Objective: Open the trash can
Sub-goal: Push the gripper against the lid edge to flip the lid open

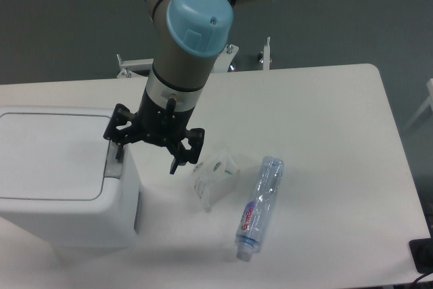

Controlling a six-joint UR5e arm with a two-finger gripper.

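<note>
The trash can point(61, 181) is a large white boxy bin at the left of the table, its flat lid down. A grey push tab point(112, 162) runs along the lid's right edge. My gripper point(147, 156) hangs open just right of the bin. Its left finger point(119, 148) is over the tab, whether touching I cannot tell. The right finger point(177, 162) hangs over the table beside the bin. Nothing is held between the fingers.
A crumpled clear plastic wrapper point(213, 177) lies right of the gripper. A clear plastic bottle point(260, 206) lies on its side further right. The white table point(325, 126) ends at the right and front. Metal brackets point(128, 65) stand behind the far edge.
</note>
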